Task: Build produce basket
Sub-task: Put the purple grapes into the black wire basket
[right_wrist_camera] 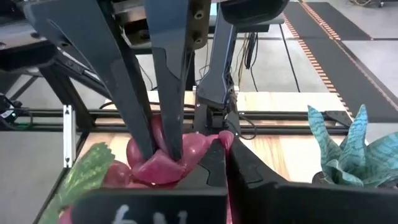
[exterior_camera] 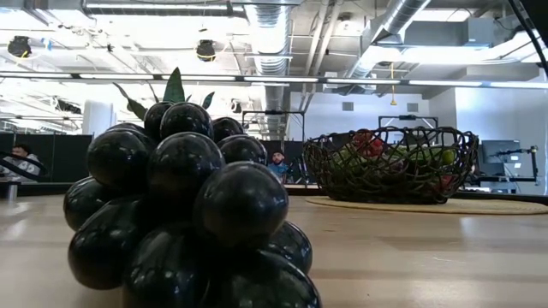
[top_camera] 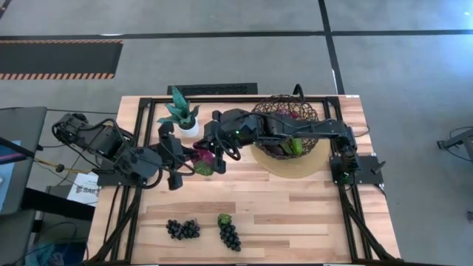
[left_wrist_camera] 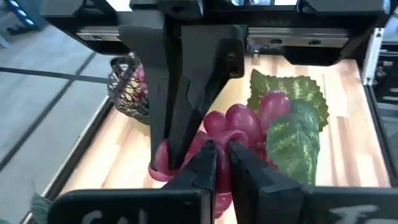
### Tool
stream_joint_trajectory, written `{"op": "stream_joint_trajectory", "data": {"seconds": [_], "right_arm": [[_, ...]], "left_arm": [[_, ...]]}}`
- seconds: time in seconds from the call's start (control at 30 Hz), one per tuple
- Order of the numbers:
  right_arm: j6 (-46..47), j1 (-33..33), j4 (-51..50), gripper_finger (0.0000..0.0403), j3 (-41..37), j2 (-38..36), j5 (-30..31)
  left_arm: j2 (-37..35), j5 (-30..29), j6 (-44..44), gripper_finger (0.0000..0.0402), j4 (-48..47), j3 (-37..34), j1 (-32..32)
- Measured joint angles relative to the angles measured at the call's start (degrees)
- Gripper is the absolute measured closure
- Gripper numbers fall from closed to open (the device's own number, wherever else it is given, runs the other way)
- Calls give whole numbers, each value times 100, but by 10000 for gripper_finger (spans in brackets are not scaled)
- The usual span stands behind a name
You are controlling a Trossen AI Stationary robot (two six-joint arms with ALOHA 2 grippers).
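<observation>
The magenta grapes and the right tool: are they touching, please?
Touching. The right wrist view shows the right tool shut on the magenta grapes, its fingers pressed into them, with the left tool gripping them too.

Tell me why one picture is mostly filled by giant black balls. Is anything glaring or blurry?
Low view: the black grape bunch sits right at the lens, looming large and mirroring the ceiling lights; the basket behind stays crisp. Both wrist views: the end effector fingers nearest the camera look soft.

My basket (top_camera: 286, 124) sits upper right of centre on a disc (top_camera: 314, 165); a potted plant (top_camera: 181, 112) stands left of it; two grape bunches (top_camera: 182, 228) lie along the lower edge.
</observation>
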Motion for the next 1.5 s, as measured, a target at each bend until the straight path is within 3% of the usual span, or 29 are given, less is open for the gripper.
{"op": "stream_joint_trajectory", "data": {"seconds": [0.17, 0.5, 0.67, 0.83, 1.1, 1.17, 1.33, 1.5], "right_arm": [[-11, 17, -161, 401, 0, 0, -2], [-21, 48, -717, 402, -7, -54, 677], [-77, 50, -1508, 402, -7, -350, 1691], [279, 128, -2722, 402, 4, -1056, 3012], [2449, 640, -5291, 402, 7, -2390, 4497], [3081, 872, -5497, 402, -52, -2599, 4793], [3691, 1311, -5462, 403, -936, -3215, 5133], [5220, 1580, -5492, 403, -2980, -4169, 5170]], "left_arm": [[0, 448, -80, 359, -87, 0, 0], [-4, 463, -211, 284, -106, 4, -2], [-7, 563, -509, 268, -345, 5, -2], [-5, 728, -1355, 270, -1107, -158, -9], [9, 567, -2379, 278, -1297, -1008, -238], [2, 428, -2540, 279, -1092, -1210, -273], [7, -9, -3015, 279, -724, -1590, -280], [9, -236, -3241, 279, -476, -1651, -280]]}}
